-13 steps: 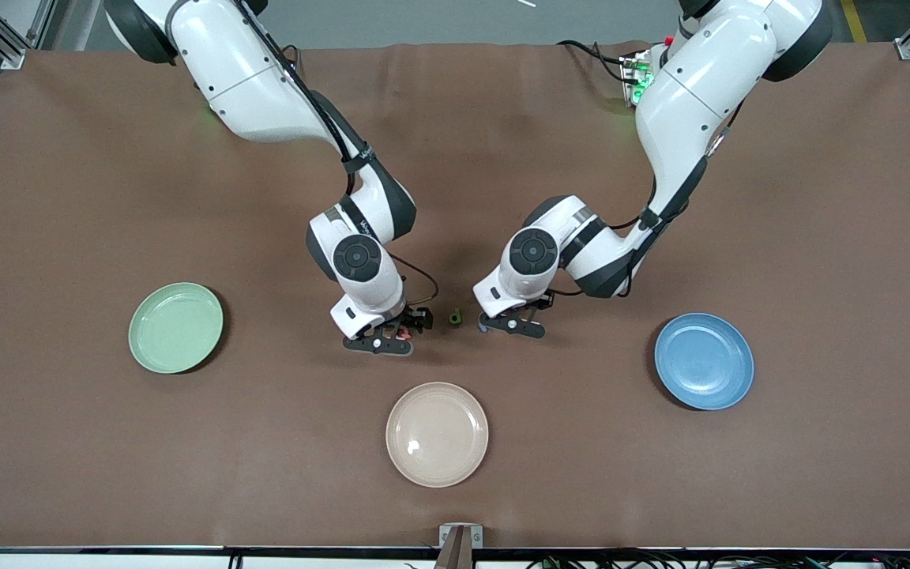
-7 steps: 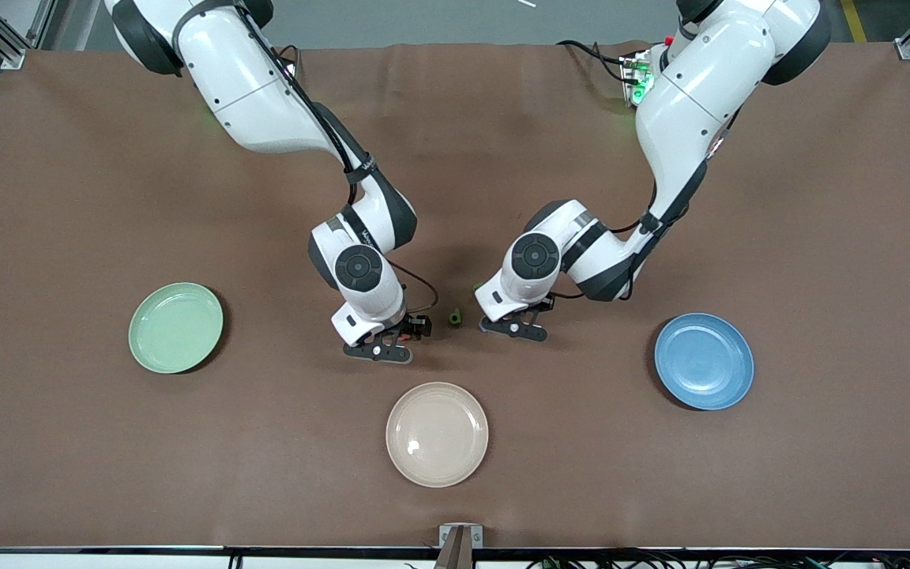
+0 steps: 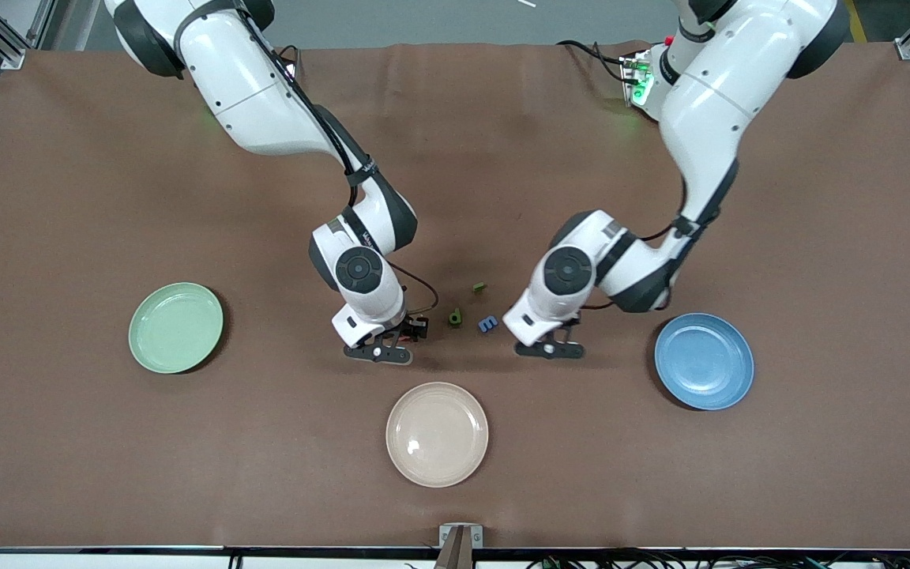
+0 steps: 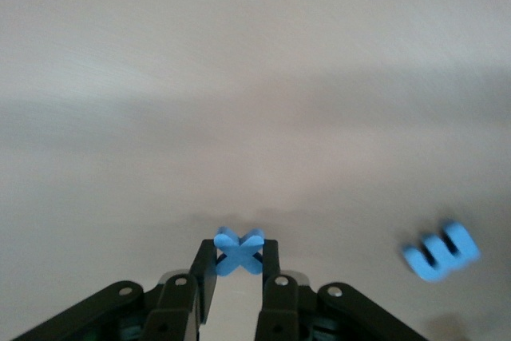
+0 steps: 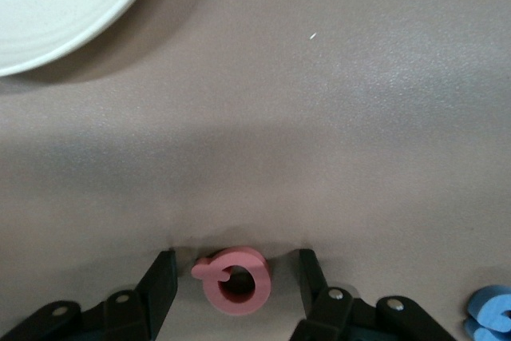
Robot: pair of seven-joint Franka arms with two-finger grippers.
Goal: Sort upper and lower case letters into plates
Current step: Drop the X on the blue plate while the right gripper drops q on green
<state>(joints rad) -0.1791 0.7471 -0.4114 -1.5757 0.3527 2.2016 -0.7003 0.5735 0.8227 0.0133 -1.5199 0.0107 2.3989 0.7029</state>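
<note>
The left gripper (image 4: 238,279) is hanging low over the brown tabletop (image 3: 818,237) between the loose letters and the blue plate (image 3: 704,361), its jaws pinching a light blue X letter (image 4: 239,251) between the fingertips. The right gripper (image 5: 236,293) is hanging low over the tabletop toward the right arm's end of the letter cluster, its jaws standing apart on either side of a pink letter (image 5: 233,279), not touching it, and whether that letter is resting on the tabletop cannot be told. Three small letters are lying on the tabletop between the two grippers: a dark green one (image 3: 455,318), a blue E-shaped one (image 3: 488,324) just beside it toward the left arm's end, and a smaller green one (image 3: 479,288) a little farther from the front camera. The mint green plate (image 3: 176,327) is sitting well apart toward the right arm's end of the tabletop, showing nothing on it, as is the blue plate toward the left arm's end. A cream-beige plate (image 3: 437,434) is sitting nearer to the front camera than the letters.
</note>
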